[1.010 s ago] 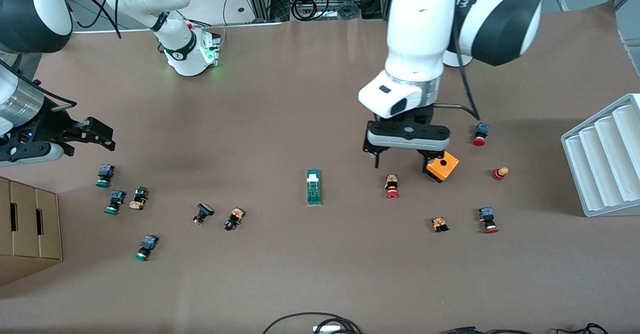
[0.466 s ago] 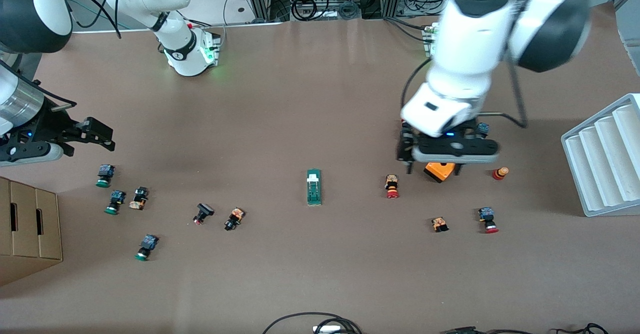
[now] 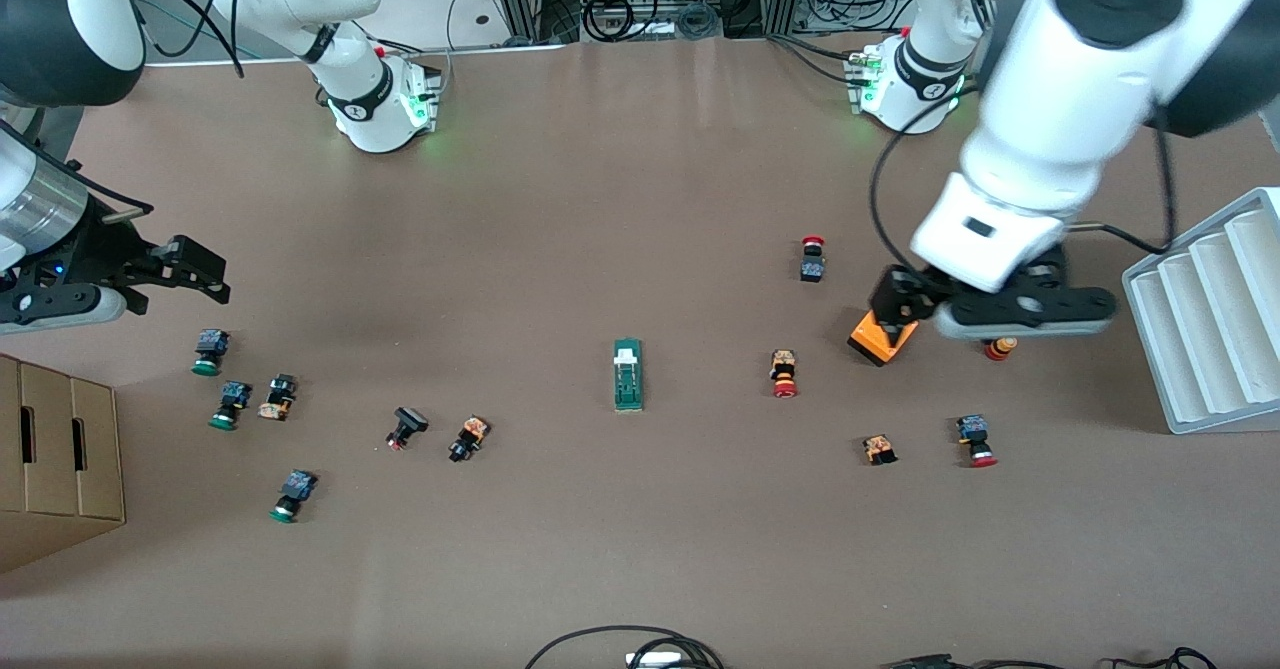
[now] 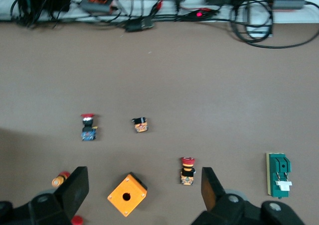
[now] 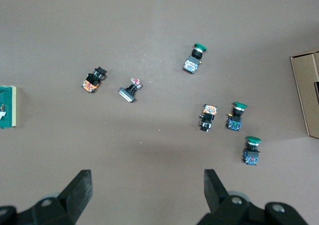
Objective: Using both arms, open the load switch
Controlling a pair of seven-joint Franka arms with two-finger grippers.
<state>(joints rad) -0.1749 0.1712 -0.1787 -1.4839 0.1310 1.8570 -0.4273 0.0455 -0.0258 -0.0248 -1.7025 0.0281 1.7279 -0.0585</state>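
Load switch: mid-table, untouched. Left gripper released over orange box; right gripper released, waiting nr cardboard-box end. Risk: one-arm pull slides switch.

The table is evenly and brightly lit from above, with a pale sheen seen toward the arms' bases and soft shadows cast beneath the arms. The left arm is rendered with slight motion blur. Both wrist views are sharp.

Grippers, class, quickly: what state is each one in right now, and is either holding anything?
Left gripper: open, holding nothing, over the orange box.
Right gripper: open, holding nothing, waiting at its end of the table.
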